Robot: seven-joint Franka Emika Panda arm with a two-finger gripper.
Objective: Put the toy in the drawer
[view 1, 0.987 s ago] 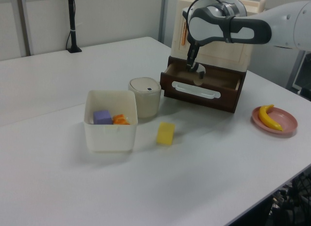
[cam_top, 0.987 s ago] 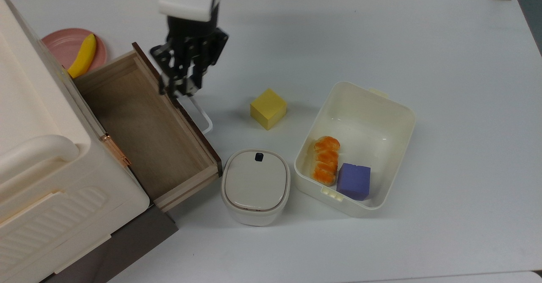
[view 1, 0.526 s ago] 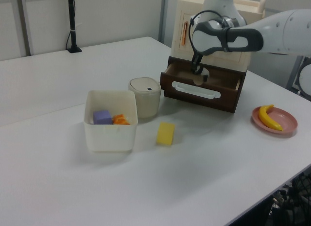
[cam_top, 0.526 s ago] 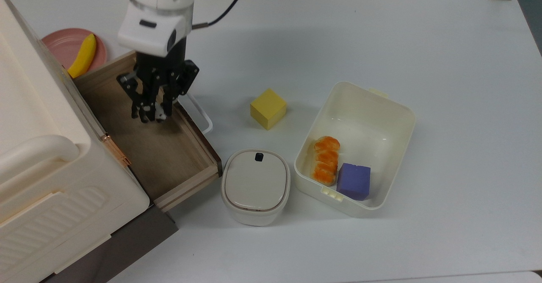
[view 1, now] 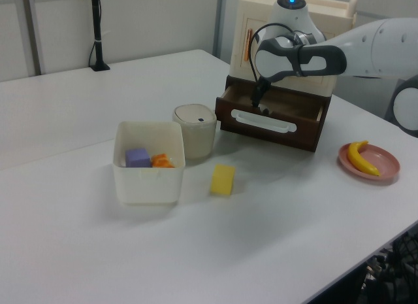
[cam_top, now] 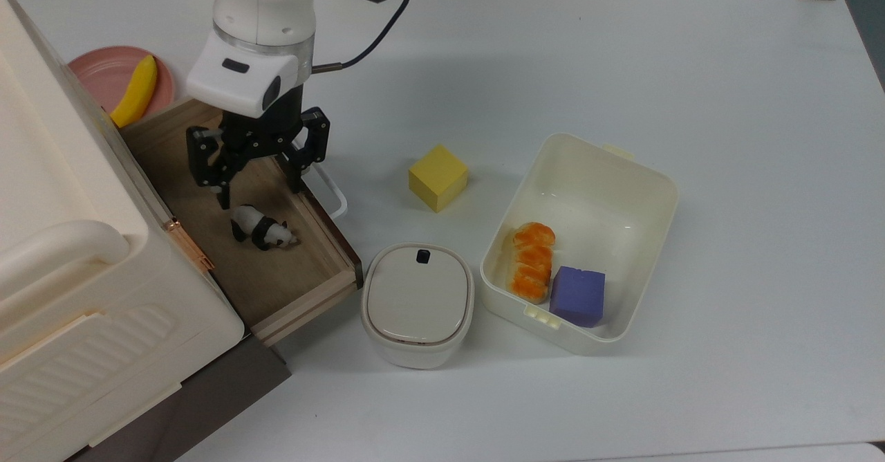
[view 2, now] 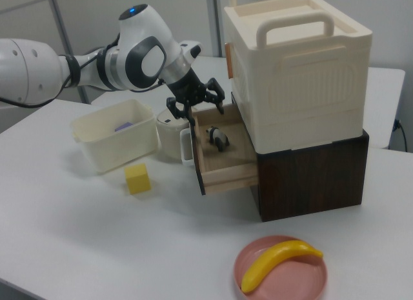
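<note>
Since half a second ago the gripper [cam_top: 257, 182] has let go and spread its fingers wide, and the toy [cam_top: 261, 228] that hung between them now lies on the wooden floor of the drawer [cam_top: 276, 289], just below the empty fingers in the top view. You can judge the placing as done: the panda is inside, clear of the walls, and what looks left for you is to lift the arm out, and perhaps push the drawer shut, though the task does not ask for that. Going left to right across the top view, you have the pink plate [cam_top: 97, 75] holding a banana [cam_top: 135, 91], then the open drawer with the toy, then the lidded cream pot [cam_top: 417, 306], the yellow cube [cam_top: 438, 177] loose on the table, and the cream tub [cam_top: 608, 171], which holds an orange-striped piece of toy food [cam_top: 531, 261] and a purple cube [cam_top: 578, 296] side by side.
</note>
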